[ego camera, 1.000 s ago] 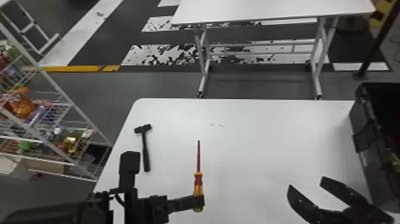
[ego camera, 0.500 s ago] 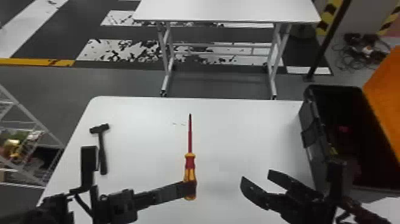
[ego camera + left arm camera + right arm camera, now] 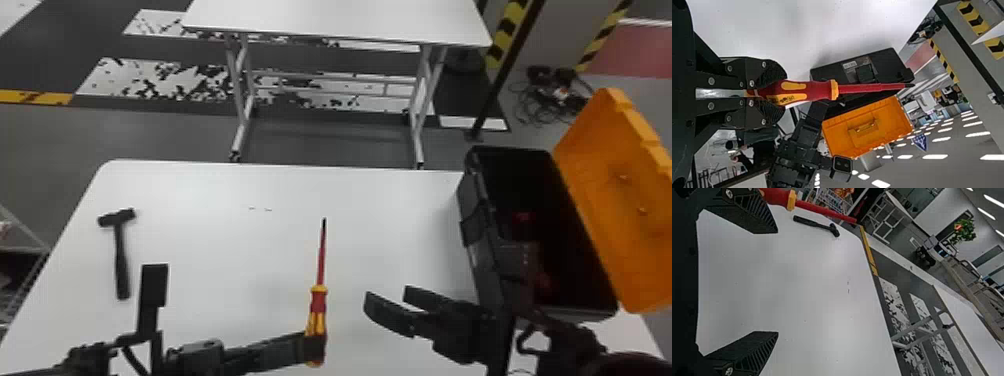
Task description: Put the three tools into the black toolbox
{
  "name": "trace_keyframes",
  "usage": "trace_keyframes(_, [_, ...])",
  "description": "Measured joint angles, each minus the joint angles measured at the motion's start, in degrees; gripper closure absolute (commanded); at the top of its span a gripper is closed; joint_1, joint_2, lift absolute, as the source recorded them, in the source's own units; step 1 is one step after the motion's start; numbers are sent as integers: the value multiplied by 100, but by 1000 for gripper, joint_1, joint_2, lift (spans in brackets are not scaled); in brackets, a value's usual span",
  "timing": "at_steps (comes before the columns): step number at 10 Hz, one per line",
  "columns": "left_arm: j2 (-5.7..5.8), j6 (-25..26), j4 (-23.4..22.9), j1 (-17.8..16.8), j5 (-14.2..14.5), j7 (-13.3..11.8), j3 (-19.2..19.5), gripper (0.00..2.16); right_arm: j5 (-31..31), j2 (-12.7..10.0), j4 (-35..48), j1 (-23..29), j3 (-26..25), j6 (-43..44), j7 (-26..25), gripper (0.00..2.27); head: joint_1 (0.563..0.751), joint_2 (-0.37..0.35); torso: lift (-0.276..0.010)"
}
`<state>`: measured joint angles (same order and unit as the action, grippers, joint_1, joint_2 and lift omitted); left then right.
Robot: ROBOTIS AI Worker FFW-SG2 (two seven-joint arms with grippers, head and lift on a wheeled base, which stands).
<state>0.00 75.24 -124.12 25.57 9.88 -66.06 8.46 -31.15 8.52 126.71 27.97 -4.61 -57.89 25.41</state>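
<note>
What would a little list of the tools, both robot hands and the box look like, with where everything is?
left hand: shut on the screwdriver handle
right hand: open, empty, near the toolbox
hammer: lying on the table, left side
toolbox: black, on the right, orange lid open
inside: red bits, can't tell what

Across the grey floor (image 3: pixel 125 135) stands a white table (image 3: pixel 340 17), tangled cables (image 3: pixel 555 95) near its right end, a yellow stripe (image 3: pixel 35 97) off left, and there, a leafy plant (image 3: pixel 963 231) in the right wrist view!
</note>
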Motion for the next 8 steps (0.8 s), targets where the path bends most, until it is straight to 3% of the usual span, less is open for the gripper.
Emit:
trace_keyframes(3, [0, -204, 71, 88, -202, 49, -297, 1173, -410, 1, -28, -162, -75, -540, 110, 83, 695, -78, -51])
trace_keyframes(5, [0, -215, 87, 93, -222, 43, -330, 1173, -818, -12, -30, -261, -194, -865, 131, 83, 695, -66, -51])
trace_keyframes(8, [0, -216, 77, 135, -224, 51, -489, 1173, -905, -89, -63, -347, -105, -904, 131, 83, 695, -61, -51])
